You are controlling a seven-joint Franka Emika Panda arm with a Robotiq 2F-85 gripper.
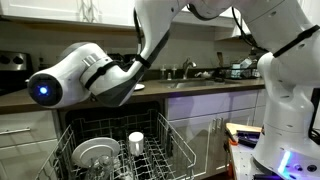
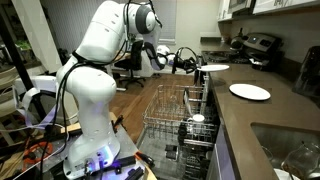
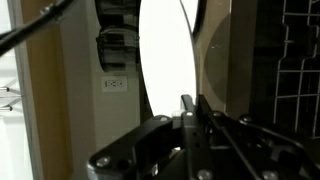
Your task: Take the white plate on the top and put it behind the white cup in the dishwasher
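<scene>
White wire tines of the dishwasher (image 2: 212,150) rack (image 2: 165,108) are standing nearest in an exterior view. The rack is pulled out so its slots are lying open from above, and the white cup (image 2: 197,119) is sitting among the tines. Beyond it, a second plate (image 2: 250,91) is lying flat on the counter (image 2: 262,125). Farther along, the gripper (image 2: 192,63) is carrying the white plate (image 2: 214,68) roughly level in the air by the counter's edge, well above the rack. In the wrist view its fingers (image 3: 186,104) are clamping together on the plate's (image 3: 165,50) near rim alone. That is probably leaving the disc projecting free to slip between tines behind the cup.
</scene>
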